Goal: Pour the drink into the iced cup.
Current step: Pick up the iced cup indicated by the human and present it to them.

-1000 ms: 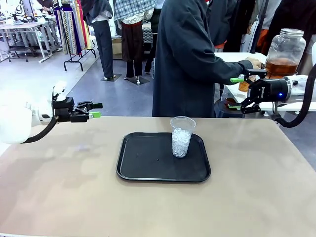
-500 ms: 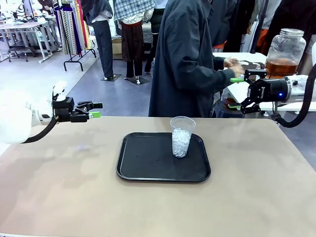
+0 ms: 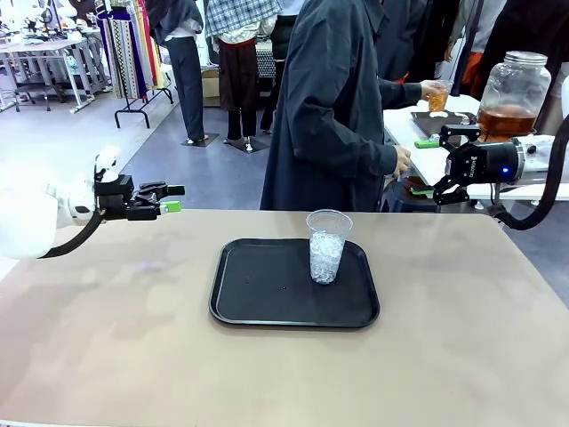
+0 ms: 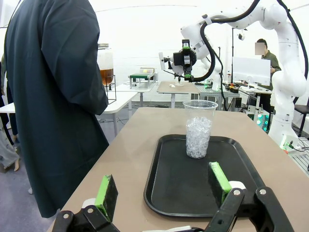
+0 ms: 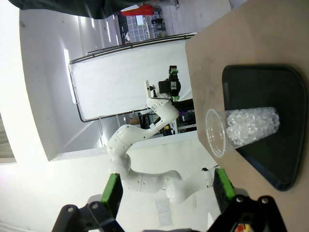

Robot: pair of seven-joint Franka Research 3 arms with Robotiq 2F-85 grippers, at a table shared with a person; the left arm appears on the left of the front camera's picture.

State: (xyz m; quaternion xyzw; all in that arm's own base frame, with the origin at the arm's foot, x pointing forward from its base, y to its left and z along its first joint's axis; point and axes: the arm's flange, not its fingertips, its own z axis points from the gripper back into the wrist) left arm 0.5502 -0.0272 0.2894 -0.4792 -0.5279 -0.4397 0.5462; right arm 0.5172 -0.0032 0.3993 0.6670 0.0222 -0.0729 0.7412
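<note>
1. My left gripper (image 3: pixel 172 197) hangs over the far left edge of the table (image 3: pixel 133 338). Its jaws are apart with nothing between them. In my left wrist view the green pads (image 4: pixel 106 191) stand wide, with the near end of the tray showing in the gap.
2. My right gripper (image 3: pixel 427 166) is held off the table's far right corner, near the person's side table. Its jaws are also spread and empty, and my right wrist view shows a wide gap between the pads (image 5: pixel 114 192).
3. The iced cup (image 3: pixel 327 246) stands upright on the black tray (image 3: pixel 267 302), toward the tray's far right part. It is clear plastic, with white ice reaching most of the way up.
4. The tray lies flat at the middle of the table, well apart from both my grippers.
5. The drink (image 3: pixel 436 101) is an amber liquid in a small clear cup. The person's hand (image 3: pixel 432 89) holds it up beyond the far right of the table, above and behind my right gripper.
6. A large glass jar (image 3: pixel 513 93) with amber liquid in its lower part stands further right on the side table.
7. The person in a dark coat (image 3: pixel 329 116) stands at the far side, turned to the right.
</note>
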